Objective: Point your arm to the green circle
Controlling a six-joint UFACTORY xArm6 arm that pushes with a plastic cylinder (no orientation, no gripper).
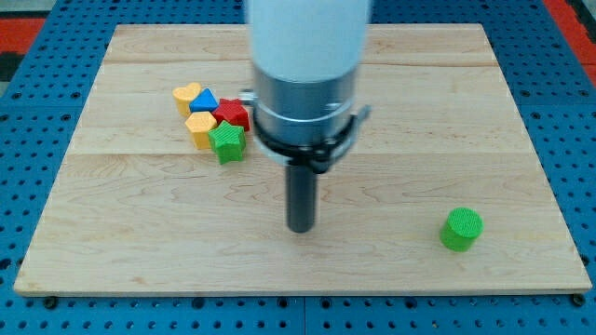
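While five blocks huddle at the board's ten o'clock, namely a yellow heart (pixel 186 94), a blue triangle (pixel 205 100), a yellow hexagon (pixel 199 128), a red block (pixel 232 113) and a green star (pixel 227 141), the tip (pixel 300 227), a bare rod grasping nothing, stands centrally. The single green circle (pixel 462 228) lies well apart at the tip's three o'clock, near the board's lower right.

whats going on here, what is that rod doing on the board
My tip rests on the wooden board near its middle, touching no block. The green circle sits alone toward the view's right, well apart from my tip. A cluster of yellow, blue, red and green blocks lies to the upper left.
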